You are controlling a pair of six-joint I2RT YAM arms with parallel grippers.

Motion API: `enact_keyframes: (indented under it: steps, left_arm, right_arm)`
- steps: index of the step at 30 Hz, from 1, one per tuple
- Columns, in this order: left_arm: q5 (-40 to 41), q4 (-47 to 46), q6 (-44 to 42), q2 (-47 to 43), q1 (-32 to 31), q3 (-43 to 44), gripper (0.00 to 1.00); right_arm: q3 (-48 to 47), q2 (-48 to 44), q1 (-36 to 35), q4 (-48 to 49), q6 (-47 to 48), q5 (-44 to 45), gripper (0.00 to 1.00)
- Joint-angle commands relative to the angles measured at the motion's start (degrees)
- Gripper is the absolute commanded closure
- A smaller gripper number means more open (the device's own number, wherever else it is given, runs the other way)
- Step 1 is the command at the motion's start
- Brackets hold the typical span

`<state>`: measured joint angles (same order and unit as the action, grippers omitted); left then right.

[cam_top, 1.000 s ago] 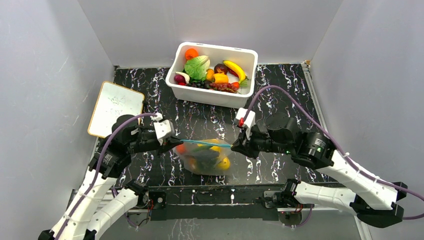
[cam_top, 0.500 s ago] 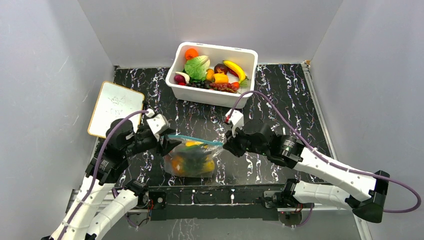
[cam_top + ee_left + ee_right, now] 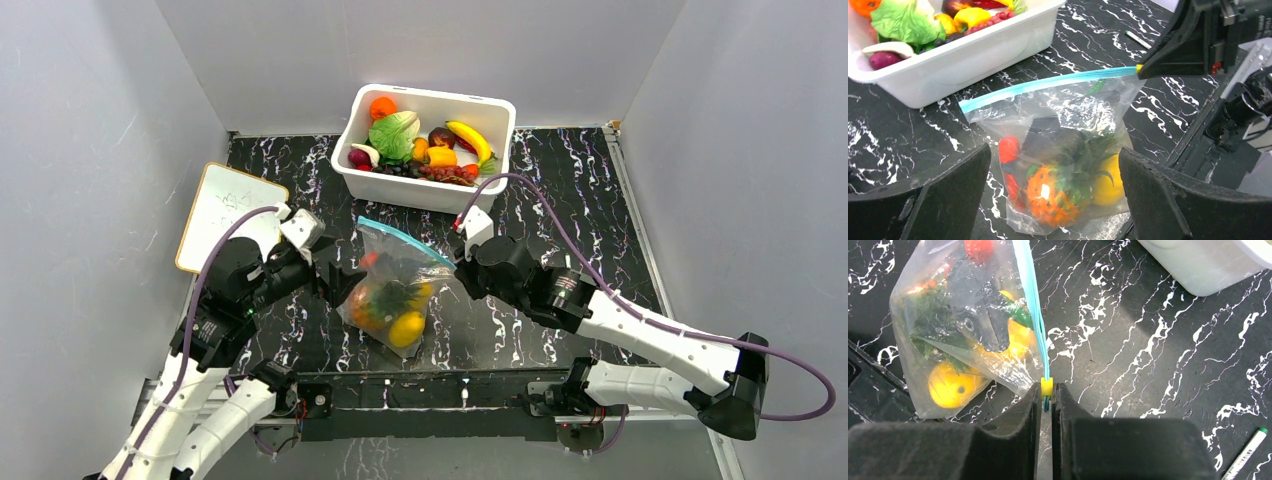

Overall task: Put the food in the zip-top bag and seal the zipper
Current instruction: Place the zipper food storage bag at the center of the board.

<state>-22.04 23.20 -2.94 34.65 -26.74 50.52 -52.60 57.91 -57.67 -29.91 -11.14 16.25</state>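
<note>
The zip-top bag (image 3: 395, 290) sags from its right corner, and the food shows through the clear plastic. Inside are an orange pineapple (image 3: 1048, 192), a yellow fruit (image 3: 1105, 175) and a red piece (image 3: 1008, 150). The teal zipper (image 3: 405, 240) runs along the mouth, and it looks pressed together in the right wrist view. My right gripper (image 3: 1047, 392) is shut on the zipper's end, right at the yellow slider (image 3: 1047, 386). My left gripper (image 3: 1054, 155) stands wide open just left of the bag, touching nothing.
A white tub (image 3: 425, 185) full of toy produce stands behind the bag. A small whiteboard (image 3: 230, 215) lies at the table's left edge. A marker pen (image 3: 1245, 452) lies on the black marbled table to the right.
My left gripper has let go of the bag's left end and opened wide. The bag has swung round, hanging from the right gripper, which moved slightly back and down.
</note>
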Motion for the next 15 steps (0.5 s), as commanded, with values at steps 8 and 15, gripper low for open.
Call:
enact_keyframes:
  steps: [8, 15]
  left_arm:
    - [12.31, 1.47, 10.75, -2.31, 0.2, -2.44, 0.02]
    - [17.99, 1.83, 15.5, -0.46, 0.2, -0.43, 0.02]
  right_arm:
    - [1.99, -2.81, 0.19, 1.51, -5.52, 5.29, 0.98]
    - [1.66, -5.36, 0.21, 1.44, -4.82, 11.53, 0.85]
